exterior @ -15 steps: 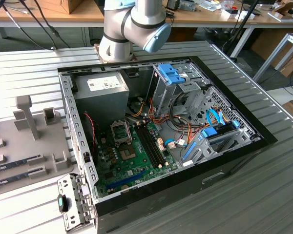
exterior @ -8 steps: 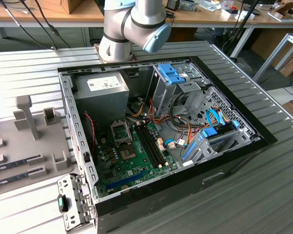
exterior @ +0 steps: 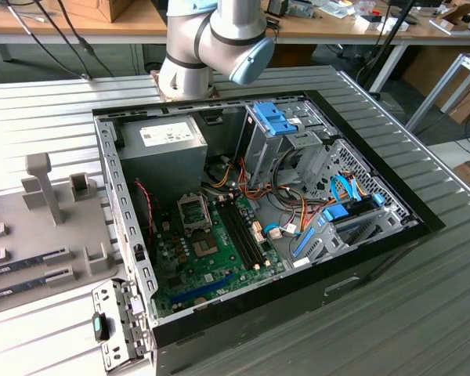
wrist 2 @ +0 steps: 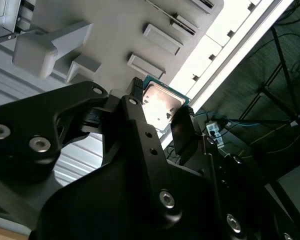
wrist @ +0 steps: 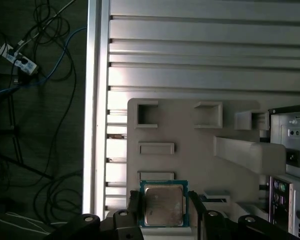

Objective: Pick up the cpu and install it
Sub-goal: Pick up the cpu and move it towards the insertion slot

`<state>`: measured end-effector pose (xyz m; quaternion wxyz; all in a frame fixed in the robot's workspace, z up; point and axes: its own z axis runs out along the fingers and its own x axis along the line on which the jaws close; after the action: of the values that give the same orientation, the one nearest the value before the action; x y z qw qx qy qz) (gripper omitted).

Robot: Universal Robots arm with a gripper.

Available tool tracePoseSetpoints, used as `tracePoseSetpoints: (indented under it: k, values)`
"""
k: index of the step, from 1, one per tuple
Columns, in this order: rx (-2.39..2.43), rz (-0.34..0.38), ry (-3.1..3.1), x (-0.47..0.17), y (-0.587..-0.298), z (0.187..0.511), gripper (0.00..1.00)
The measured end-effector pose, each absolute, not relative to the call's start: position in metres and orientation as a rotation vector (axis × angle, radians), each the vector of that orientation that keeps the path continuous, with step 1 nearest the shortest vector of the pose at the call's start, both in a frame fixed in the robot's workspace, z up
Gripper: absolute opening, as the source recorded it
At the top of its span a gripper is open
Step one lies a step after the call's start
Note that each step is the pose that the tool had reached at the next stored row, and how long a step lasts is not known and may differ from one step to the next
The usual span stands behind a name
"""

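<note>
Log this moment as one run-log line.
gripper: shut on cpu | location: over grey parts tray | install: not yet done

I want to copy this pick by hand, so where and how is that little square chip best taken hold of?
Pinch two opposite edges, coming from the side its metal top faces. The chip is a thin flat square, so only the edges offer a hold. In the first wrist view the claw holds it just so.

Open black computer case [exterior: 360, 270] mid ribbed metal table [exterior: 431, 313], grey plastic fixture tray [exterior: 39, 235] beside it toward the exterior view's left, silvery square cpu [wrist: 163, 204] in the gripper [wrist: 163, 212] at that tray's edge.
</note>
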<state>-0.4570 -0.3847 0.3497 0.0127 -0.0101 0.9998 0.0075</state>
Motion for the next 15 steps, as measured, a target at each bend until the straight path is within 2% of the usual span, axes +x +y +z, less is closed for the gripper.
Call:
tracePoseSetpoints:
  k: [15]
  values:
    - [-0.032,0.024,3.116,-0.457,-0.385,0.367,0.47]
